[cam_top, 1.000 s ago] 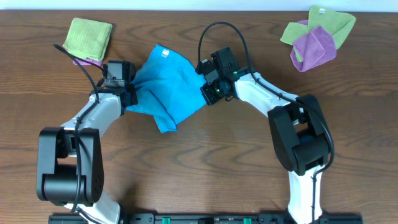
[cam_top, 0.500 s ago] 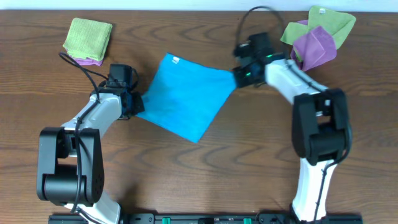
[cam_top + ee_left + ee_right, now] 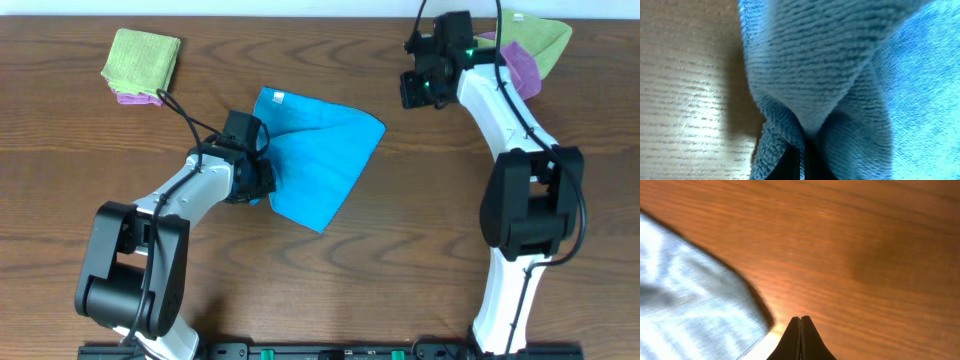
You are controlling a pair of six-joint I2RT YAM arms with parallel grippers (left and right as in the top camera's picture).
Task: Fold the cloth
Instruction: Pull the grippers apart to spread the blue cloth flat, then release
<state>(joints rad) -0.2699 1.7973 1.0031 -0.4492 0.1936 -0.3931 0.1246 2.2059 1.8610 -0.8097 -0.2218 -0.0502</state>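
- The cloth point(image 3: 325, 160) is lying on the wooden table point(image 3: 400, 270) a little toward 12 o'clock of its middle. It is spreading as a rough diamond with its points at 11, 3 and 6 o'clock.
- A small white tag point(image 3: 278, 97) is showing at the cloth's 11 o'clock corner.
- The left gripper point(image 3: 801, 159) is pinching the cloth at its 9 o'clock edge. Its dark fingers are closing on a fold of blue pile, and the fabric is bunching up around them.
- The right gripper point(image 3: 800, 325) is hovering over bare wood at 2 o'clock of the cloth, apart from it. Its fingers are pressing together with nothing between them, and in the right wrist view a cloth corner is showing at 8 o'clock of them.
- A folded lime-green cloth point(image 3: 145, 55) is sitting at the table's 10 o'clock corner, with a purple edge point(image 3: 128, 97) peeking out beneath it.
- A crumpled purple cloth point(image 3: 522, 65) and a green cloth point(image 3: 540, 30) are lying together at 2 o'clock, just beside the right arm point(image 3: 500, 100).
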